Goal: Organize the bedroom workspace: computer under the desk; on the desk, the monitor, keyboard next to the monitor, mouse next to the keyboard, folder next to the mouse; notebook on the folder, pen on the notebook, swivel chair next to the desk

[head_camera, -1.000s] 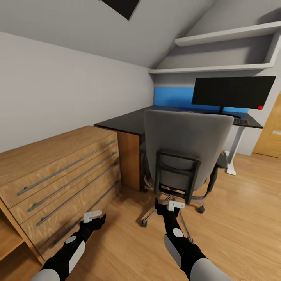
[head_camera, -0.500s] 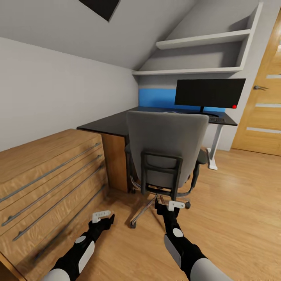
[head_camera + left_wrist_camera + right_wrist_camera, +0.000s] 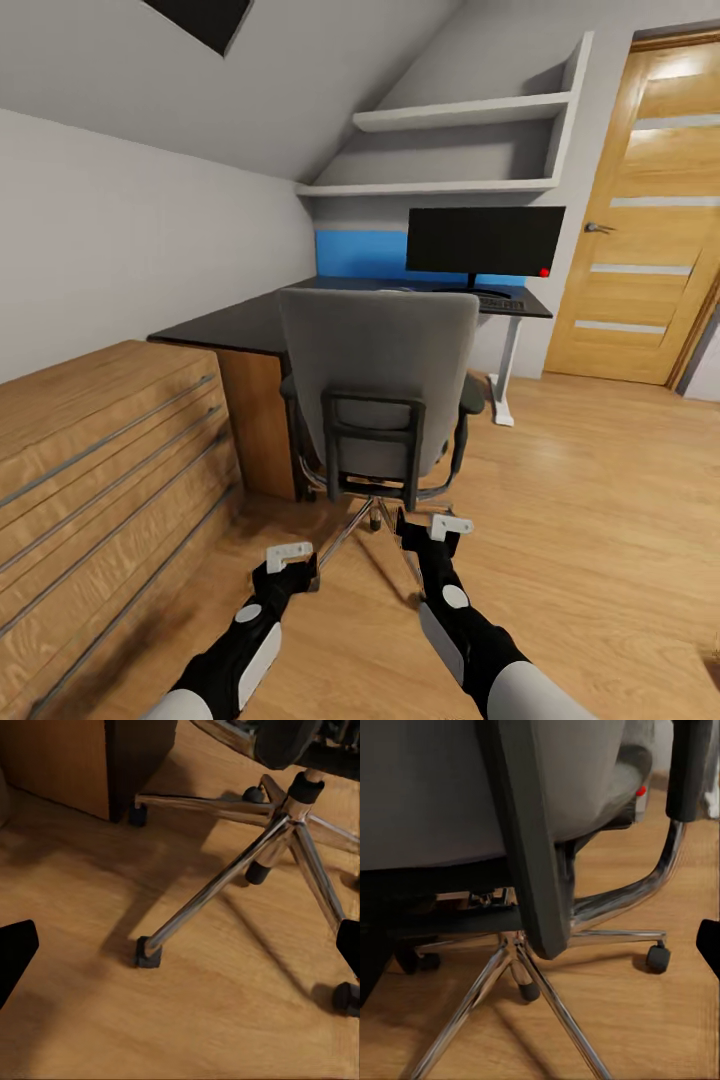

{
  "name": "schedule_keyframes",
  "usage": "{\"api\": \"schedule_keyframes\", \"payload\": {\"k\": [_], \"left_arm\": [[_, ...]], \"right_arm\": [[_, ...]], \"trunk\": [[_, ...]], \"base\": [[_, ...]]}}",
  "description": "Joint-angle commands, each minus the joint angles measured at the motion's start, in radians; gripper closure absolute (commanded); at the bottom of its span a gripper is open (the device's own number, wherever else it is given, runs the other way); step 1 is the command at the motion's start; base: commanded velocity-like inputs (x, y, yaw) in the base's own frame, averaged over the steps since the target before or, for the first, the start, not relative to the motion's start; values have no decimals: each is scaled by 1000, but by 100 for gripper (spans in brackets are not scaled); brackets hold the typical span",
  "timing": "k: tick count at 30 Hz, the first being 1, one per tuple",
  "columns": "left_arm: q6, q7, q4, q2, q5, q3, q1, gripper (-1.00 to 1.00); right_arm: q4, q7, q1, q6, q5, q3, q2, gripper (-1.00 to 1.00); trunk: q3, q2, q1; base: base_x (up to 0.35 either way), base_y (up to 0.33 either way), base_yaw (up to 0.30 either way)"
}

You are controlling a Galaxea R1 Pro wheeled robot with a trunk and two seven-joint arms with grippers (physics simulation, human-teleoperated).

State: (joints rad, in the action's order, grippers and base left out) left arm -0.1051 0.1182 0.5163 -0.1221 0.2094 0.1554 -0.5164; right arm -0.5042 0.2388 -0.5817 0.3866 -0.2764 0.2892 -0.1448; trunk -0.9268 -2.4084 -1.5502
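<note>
- Grey padded swivel chair [image 3: 380, 370] with chrome star base sits backrest toward the camera, tucked right up against the glossy black-topped table [image 3: 240, 322].
- Wide black flat monitor [image 3: 485, 241] stands on the table beyond the chair, flat black keyboard [image 3: 497, 301] just in front of it.
- Left end effector [image 3: 290, 560] hangs low near the chair's base, jaws look spread wide.
- Right end effector [image 3: 437, 528] is just behind the chair base, jaws also apart, holding nothing.
- Light-wood drawer cabinet [image 3: 95, 450] sits left of the chair.

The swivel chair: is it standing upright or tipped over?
Upright. The swivel chair has its backrest vertical, and its castors rest flat on the wood floor.
</note>
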Motion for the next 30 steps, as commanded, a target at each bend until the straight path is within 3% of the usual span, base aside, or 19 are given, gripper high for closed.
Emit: {"api": "schedule_keyframes", "payload": {"k": [1, 8, 22, 30], "left_arm": [[-3, 13, 4, -9, 10, 13, -1, -100], [5, 45, 64, -38, 10, 21, -1, -100], [-3, 40, 88, -36, 8, 23, 0, -100], [-4, 40, 85, -36, 8, 24, 0, -100]], "right_arm": [[1, 7, -1, 5, -8, 9, 1, -100], [1, 24, -1, 5, -6, 10, 1, -100], [43, 28, -1, 4, 4, 19, -15, -100], [60, 36, -1, 0, 29, 46, -21, -100]], "trunk": [[0, 0, 0], [3, 0, 0], [4, 0, 0], [4, 0, 0]], "base": [[0, 0, -242], [0, 0, -212], [4, 0, -28], [186, 5, -1]]}}
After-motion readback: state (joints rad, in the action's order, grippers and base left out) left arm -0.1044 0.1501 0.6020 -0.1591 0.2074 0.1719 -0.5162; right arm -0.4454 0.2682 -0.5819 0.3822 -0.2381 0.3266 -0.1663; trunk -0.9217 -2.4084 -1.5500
